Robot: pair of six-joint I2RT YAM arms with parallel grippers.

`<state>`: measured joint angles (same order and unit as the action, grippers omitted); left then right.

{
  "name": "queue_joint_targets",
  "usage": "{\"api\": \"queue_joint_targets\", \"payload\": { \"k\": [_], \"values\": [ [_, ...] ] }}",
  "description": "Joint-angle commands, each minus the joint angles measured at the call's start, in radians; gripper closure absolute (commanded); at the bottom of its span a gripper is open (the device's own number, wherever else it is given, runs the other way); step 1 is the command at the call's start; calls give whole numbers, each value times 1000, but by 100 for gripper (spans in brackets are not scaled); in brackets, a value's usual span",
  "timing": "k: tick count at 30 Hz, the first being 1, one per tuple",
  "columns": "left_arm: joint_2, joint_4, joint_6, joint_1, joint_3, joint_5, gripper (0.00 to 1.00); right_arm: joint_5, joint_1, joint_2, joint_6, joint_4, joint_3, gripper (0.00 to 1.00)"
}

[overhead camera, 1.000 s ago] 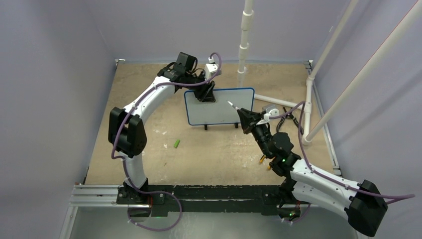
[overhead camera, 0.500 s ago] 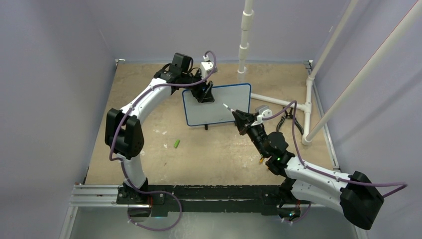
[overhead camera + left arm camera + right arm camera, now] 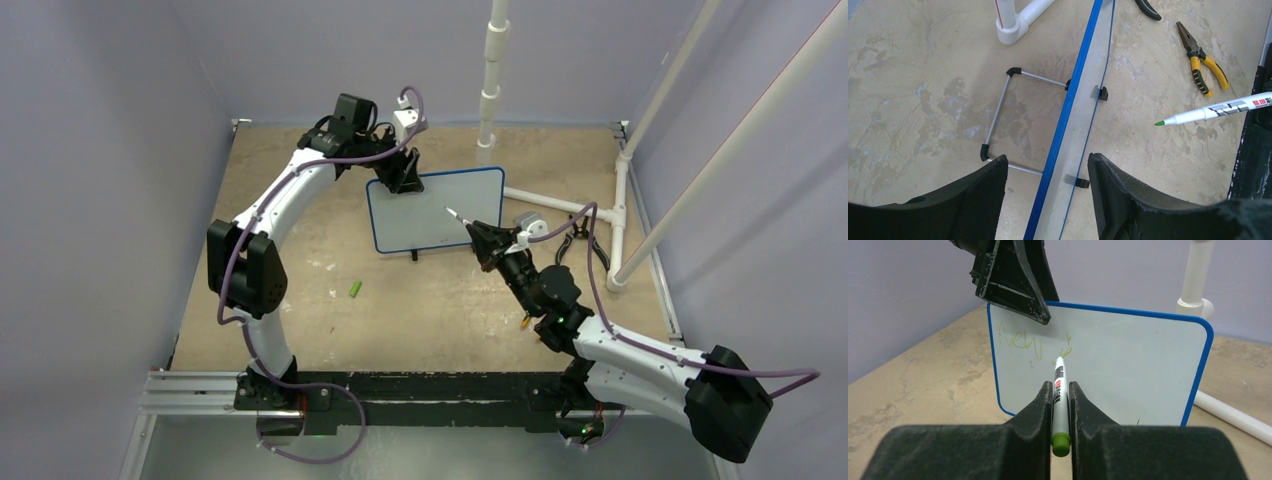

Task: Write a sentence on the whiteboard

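The whiteboard (image 3: 430,222), white with a thin blue frame, stands upright mid-table. Faint green writing (image 3: 1020,342) sits at its upper left, with small green marks (image 3: 1066,347) beside it. My left gripper (image 3: 403,178) is open over the board's top edge (image 3: 1075,85); its jaws straddle the edge without touching it. My right gripper (image 3: 484,238) is shut on a green-tipped marker (image 3: 1059,385). In the left wrist view the marker tip (image 3: 1159,123) points at the board face, a short way off it.
A green marker cap (image 3: 355,288) lies on the table left of the board. Yellow-handled pliers (image 3: 1200,70) lie right of it, near my right arm. White PVC pipes (image 3: 560,203) run behind and right. The board's wire stand (image 3: 1003,120) sticks out behind.
My left gripper has lifted slightly and still straddles the board's top edge. The board and my right gripper with the marker shifted slightly left, then stayed still.
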<state>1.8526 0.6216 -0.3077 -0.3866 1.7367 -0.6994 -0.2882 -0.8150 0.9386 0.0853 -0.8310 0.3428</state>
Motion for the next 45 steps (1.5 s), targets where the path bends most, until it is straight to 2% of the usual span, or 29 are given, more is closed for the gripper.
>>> {"api": "queue_joint_targets", "payload": {
  "k": [1,5,10,13,19,45],
  "values": [
    [-4,33,-22,5,13,-43,43,1,5,-12,-19,-31,13,100],
    [-1,35,-32,6,-3,-49,61,-10,5,28,-32,-60,14,100],
    [-7,34,-48,9,-20,-66,87,-24,5,79,-54,-124,24,100],
    [-11,28,-57,11,-34,-77,100,-32,5,105,-66,-173,26,100],
    [-18,20,-68,14,-63,-81,100,1,5,151,-81,-254,32,100],
    [-50,-4,-68,52,-109,-98,100,-12,5,363,-81,-275,128,100]
  ]
}}
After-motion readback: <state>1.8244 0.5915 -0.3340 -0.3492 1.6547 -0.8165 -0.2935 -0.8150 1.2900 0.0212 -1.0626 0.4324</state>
